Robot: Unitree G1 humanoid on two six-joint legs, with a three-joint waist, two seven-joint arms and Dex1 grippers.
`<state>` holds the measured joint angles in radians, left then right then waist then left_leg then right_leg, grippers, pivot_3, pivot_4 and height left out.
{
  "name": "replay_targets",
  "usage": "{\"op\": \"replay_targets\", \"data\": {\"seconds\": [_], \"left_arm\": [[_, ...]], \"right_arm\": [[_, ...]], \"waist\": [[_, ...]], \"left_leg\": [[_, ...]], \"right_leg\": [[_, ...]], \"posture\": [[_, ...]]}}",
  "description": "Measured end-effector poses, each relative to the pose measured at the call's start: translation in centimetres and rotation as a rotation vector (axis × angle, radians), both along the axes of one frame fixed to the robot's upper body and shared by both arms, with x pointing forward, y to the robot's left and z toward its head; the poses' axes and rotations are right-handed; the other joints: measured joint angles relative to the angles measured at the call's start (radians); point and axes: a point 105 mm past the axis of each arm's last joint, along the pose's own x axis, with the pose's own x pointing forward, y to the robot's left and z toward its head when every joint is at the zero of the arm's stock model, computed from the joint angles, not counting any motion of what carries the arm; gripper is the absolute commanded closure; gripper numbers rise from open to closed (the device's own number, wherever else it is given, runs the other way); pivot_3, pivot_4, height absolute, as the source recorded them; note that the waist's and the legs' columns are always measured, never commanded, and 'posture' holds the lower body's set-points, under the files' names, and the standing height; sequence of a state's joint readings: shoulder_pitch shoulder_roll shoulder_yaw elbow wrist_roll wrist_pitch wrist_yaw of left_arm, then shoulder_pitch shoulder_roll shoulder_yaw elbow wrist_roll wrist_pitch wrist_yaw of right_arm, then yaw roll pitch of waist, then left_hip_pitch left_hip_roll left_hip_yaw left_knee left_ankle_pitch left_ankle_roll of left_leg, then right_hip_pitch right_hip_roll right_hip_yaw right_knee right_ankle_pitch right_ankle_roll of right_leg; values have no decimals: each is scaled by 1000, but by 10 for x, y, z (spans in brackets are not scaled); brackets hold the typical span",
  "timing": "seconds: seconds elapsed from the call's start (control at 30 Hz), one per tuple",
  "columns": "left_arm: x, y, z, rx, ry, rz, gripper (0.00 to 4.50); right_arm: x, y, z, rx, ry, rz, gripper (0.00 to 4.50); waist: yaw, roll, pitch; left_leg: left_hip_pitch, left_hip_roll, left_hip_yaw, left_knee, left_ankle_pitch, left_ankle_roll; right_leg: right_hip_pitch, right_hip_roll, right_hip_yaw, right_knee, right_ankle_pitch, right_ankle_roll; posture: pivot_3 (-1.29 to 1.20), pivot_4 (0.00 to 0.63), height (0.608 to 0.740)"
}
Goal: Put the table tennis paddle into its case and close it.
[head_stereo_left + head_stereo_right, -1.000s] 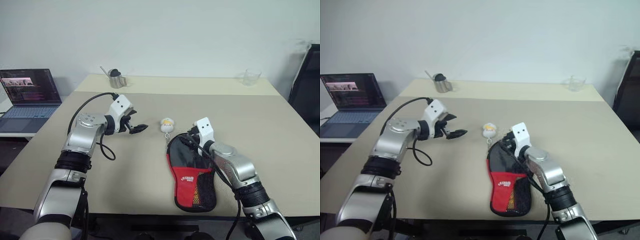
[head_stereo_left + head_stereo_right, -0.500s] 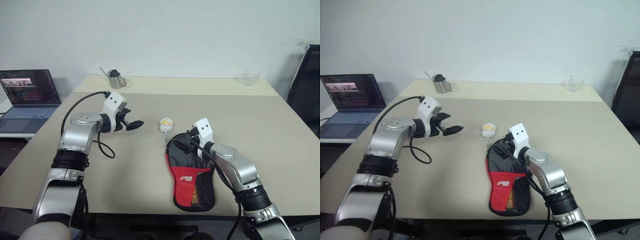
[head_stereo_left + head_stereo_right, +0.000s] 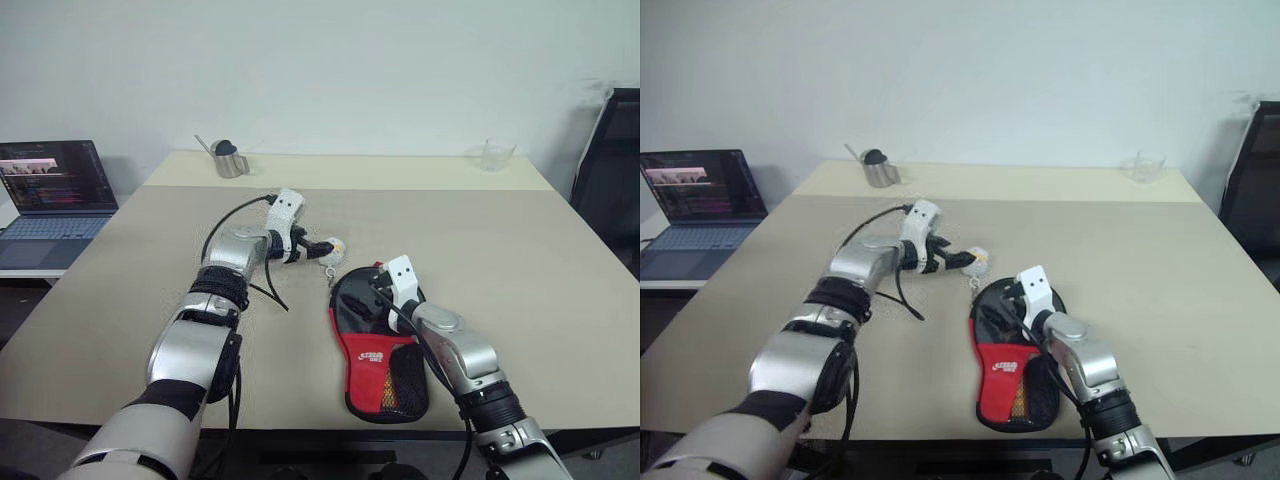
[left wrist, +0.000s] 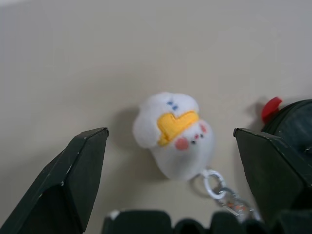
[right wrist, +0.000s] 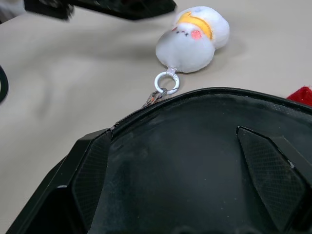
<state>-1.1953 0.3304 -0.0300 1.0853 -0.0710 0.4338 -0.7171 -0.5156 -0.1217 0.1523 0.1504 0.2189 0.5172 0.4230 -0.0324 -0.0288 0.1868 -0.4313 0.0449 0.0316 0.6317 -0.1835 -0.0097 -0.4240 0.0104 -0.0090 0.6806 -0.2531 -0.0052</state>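
The left end effector [image 4: 170, 161] stands wide open with the small white-and-yellow zipper charm [image 4: 173, 134] lying on the tabletop between its two black fingers [image 4: 68, 180], not yet touched by either. That framing reads as a set-up for a pinch: the charm hangs by a little metal ring and chain [image 5: 165, 83] from the zipper, so gripping it would probably give a handle for drawing the zip round.

The right end effector [image 5: 190, 170] is also open, its fingers spread over the rounded top of the case [image 3: 380, 345], resting on or just above the black fabric; whether they press on it cannot be told. Placed there, it looks set to steady the case while the zip is pulled.

The case lies flat on the beige tabletop [image 3: 520, 260], round end toward the charm, red panel with a white logo and a mesh pocket toward the robot. The table tennis paddle cannot be seen as a separate thing; judging by the case's full, paddle-shaped outline it is likely inside already, with closing the step left. How far the zip is drawn cannot be told.

Further out, a small metal pitcher [image 3: 230, 160] and a clear glass [image 3: 495, 155] stand near the far edge, well apart from the work. A laptop [image 3: 55, 190] sits open on a side table off the robot's left.
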Motion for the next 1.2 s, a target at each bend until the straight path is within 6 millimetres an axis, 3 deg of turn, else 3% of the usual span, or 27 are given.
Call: {"op": "replay_targets", "data": {"seconds": [0.2,0.47,0.8,0.9,1.2], "left_arm": [[5,10,-14,31,36,108,0],[1,-16,-38,-3,90,107,0],[5,-35,-33,-27,58,142,0],[4,-44,-36,-39,68,135,603],[2,-56,-40,-20,66,124,3710]], "right_arm": [[-3,2,-1,8,1,15,34],[-4,0,-1,9,10,22,34],[-15,-1,-2,19,30,22,34],[-15,-1,-2,18,35,20,0],[-18,-3,-2,18,46,1,0]], "waist": [[0,0,0],[0,-1,-1],[1,-1,-1],[1,-1,-1],[1,-2,-1]], "left_leg": [[0,1,0,0,0,0],[0,0,1,0,0,0],[1,0,1,0,0,-1],[1,0,0,0,0,-1],[1,0,0,0,0,-1]], "right_leg": [[0,0,0,0,0,0],[1,-2,0,0,0,0],[1,-3,0,0,0,0],[1,-2,0,0,0,0],[1,-2,0,0,0,0]], "posture": [[0,150,740],[0,150,740],[0,150,740],[0,150,740],[0,150,740]]}}
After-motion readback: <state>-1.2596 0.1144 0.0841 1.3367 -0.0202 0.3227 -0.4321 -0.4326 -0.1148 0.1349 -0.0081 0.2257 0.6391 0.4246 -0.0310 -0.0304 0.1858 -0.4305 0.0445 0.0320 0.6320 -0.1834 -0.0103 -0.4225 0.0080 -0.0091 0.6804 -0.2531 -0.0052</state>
